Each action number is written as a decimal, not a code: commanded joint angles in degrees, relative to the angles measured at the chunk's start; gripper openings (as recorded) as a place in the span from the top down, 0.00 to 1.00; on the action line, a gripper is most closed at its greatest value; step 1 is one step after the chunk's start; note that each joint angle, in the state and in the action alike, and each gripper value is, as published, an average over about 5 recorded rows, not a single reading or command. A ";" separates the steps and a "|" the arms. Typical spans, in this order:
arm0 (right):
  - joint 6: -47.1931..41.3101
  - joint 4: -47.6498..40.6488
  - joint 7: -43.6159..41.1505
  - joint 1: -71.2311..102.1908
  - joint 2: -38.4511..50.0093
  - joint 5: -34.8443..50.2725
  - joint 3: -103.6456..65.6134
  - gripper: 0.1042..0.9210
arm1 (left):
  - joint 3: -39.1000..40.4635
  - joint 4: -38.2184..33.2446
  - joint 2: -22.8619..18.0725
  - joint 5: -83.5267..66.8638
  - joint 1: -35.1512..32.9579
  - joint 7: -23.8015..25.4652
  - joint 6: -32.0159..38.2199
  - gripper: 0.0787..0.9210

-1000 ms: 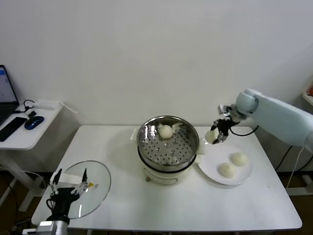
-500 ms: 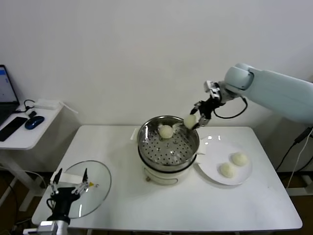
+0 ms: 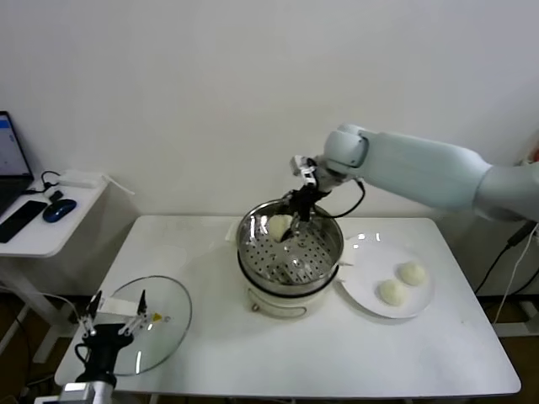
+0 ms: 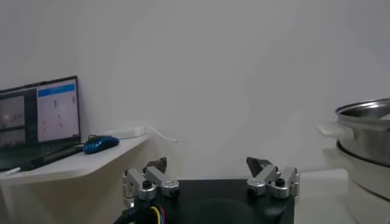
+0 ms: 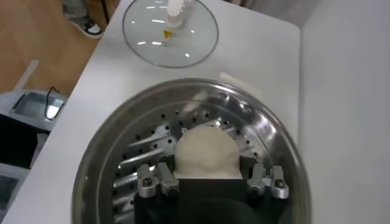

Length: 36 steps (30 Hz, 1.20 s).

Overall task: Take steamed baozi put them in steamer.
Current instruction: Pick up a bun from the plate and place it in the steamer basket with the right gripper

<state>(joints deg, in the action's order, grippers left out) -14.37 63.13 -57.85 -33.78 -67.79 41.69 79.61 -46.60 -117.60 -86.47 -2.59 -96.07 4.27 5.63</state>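
progress: about halfway by my count. One small round off-white steamed bun (image 3: 279, 225) shows over the far side of the round shiny stainless-steel steamer pot (image 3: 290, 245), and I can't tell if a second one is hiding behind it or the arm.
left to do: two more off-white buns (image 3: 390, 291) (image 3: 412, 273) sit on the flat white plate (image 3: 368, 295), right of the pot on the white table (image 3: 320, 353).
right tool: the right tool (image 5: 210, 178) is over the pot's far side, wide and clamped on a bun (image 5: 206, 151). The right wrist view has the bun between its fingers (image 5: 159, 179), above the perforated floor, not let go yet I'd say.
left tool: the left tool (image 4: 211, 176) hangs at the near left, spread wide, empty, parked over the round glass lid (image 3: 156, 313).
bun look: smooth, plump, matte, no dents showing. Looks soft, so I'd guess a light squeeze is plenty.
pot look: holes all over the floor, cream-white base underneath.
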 commanded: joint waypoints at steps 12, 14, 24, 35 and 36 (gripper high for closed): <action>0.24 -10.10 -0.55 7.54 -8.55 -5.83 -2.57 0.30 | -0.25 0.66 0.64 -0.44 -0.29 0.04 0.34 0.12; 0.32 -10.35 -0.63 7.62 -8.52 -6.07 -2.67 0.30 | -0.28 0.68 0.67 -0.47 -0.37 0.03 0.39 0.12; 0.45 -10.64 -0.51 8.03 -8.57 -6.70 -3.24 0.30 | -0.30 0.67 0.75 -0.51 -0.59 0.03 0.55 0.12; 0.76 -10.25 -0.52 8.06 -8.19 -6.95 -4.17 0.18 | -0.29 0.63 0.69 -0.71 -1.03 -0.02 0.86 0.12; 0.76 -9.98 -0.60 7.87 -7.97 -6.79 -4.34 0.15 | -0.31 0.62 0.71 -0.75 -1.07 -0.03 0.87 0.12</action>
<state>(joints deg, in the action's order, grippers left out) -13.65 53.21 -58.32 -25.89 -75.81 34.92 75.82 -46.86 -116.97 -85.76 -3.21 -96.96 4.28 6.41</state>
